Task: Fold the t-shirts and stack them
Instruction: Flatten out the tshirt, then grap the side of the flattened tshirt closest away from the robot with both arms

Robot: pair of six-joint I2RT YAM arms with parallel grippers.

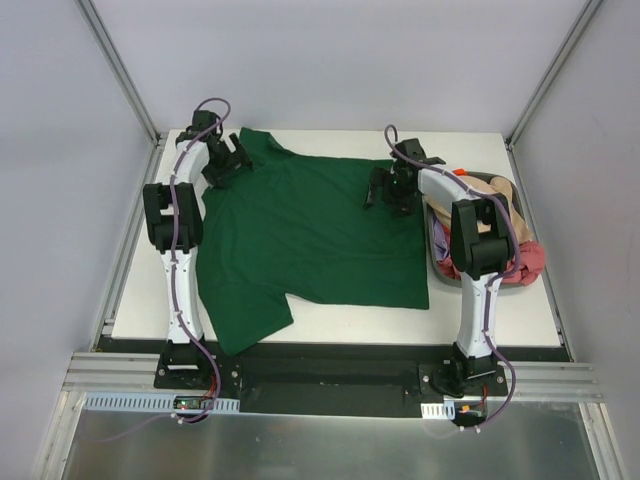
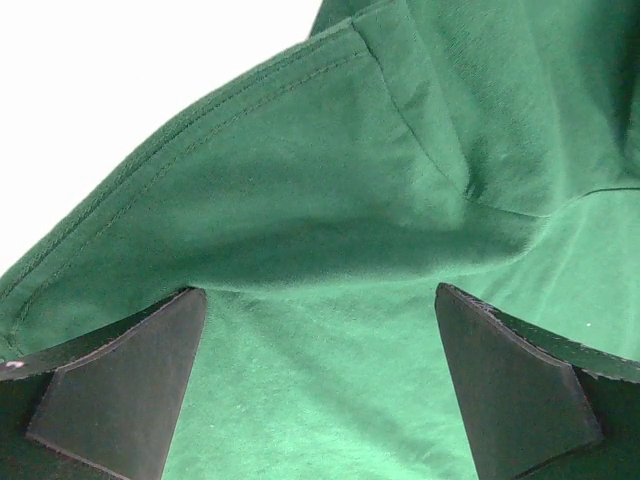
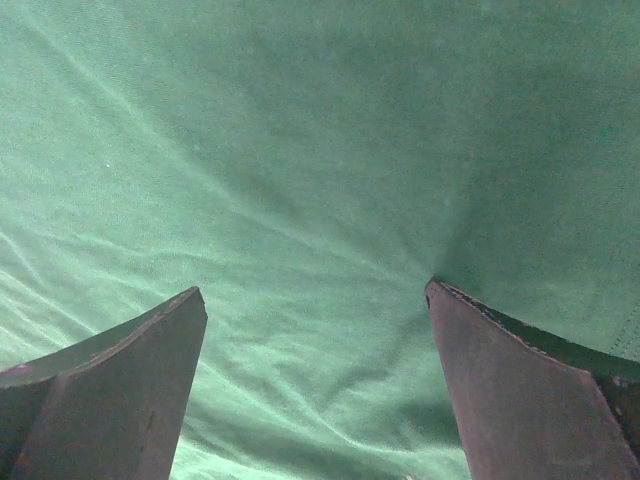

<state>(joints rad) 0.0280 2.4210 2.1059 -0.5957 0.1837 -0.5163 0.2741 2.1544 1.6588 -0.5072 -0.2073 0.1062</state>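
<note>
A large dark green t-shirt [image 1: 310, 235] lies spread flat on the white table, one sleeve at the front left. My left gripper [image 1: 228, 160] is open over the shirt's far left corner, by a folded-over sleeve hem [image 2: 250, 110]; green cloth [image 2: 320, 390] lies between its fingers [image 2: 120, 390]. My right gripper [image 1: 385, 190] is open over the shirt's far right part; wrinkled green cloth [image 3: 300, 250] fills its view and its right finger [image 3: 520, 390] touches the cloth. A beige t-shirt [image 1: 497, 205] and a pink-red one [image 1: 528, 262] lie heaped at the right, with a purple bit [image 1: 441, 237].
The heap sits in a dark basket [image 1: 437, 262] at the table's right edge, beside my right arm. White table [image 1: 330, 330] shows in front of the green shirt and at the far side. Metal frame posts stand at the far corners.
</note>
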